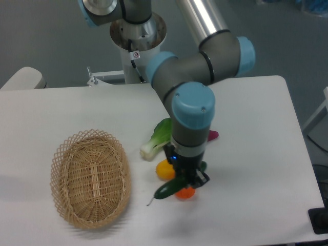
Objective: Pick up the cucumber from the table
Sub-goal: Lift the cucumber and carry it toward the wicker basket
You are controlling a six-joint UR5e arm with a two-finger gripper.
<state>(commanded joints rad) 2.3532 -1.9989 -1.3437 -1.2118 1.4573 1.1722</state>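
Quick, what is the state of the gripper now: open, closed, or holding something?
Gripper: closed on the cucumber, holding it above the table.

Lay near the table's left edge: wicker basket point(90, 177). Near the middle: bok choy point(156, 139), yellow fruit point(163, 169), orange point(185, 192), purple-red vegetable point(212, 135).
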